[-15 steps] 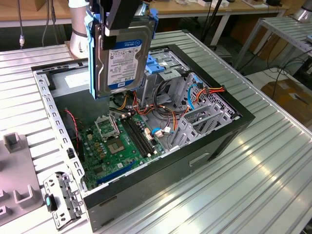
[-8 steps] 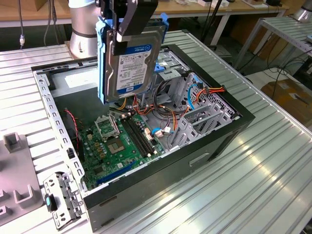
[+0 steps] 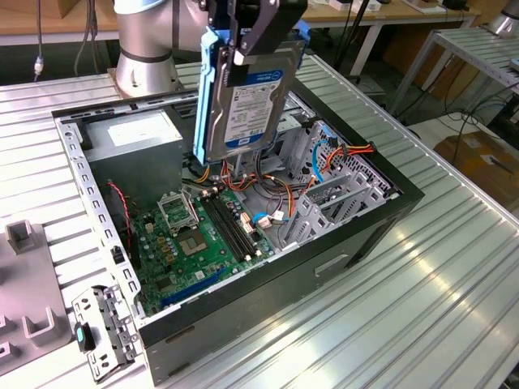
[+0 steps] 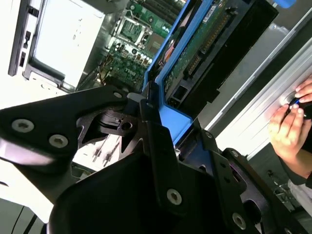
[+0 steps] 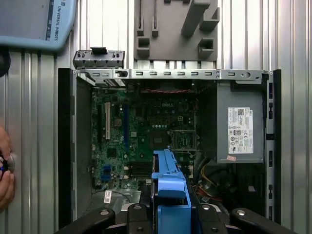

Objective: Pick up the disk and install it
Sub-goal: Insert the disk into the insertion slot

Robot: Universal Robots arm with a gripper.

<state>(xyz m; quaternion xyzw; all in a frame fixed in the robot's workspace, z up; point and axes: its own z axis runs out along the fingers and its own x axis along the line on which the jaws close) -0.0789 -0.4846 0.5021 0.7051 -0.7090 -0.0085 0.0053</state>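
Above the computer case point(image 3: 349, 243): I hold the disk point(image 3: 247, 97) upright, edge down, probably to clear the cables point(image 3: 280, 194).
Gripper point(image 3: 243, 44): clamped on its blue rails.

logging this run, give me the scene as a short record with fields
held: disk, in blue rails
jaws: shut on the disk's upper end
disk pose: on edge, above the open case, not yet in a bay
in case: motherboard, power supply
nearby: a person's hand over the table beside the case
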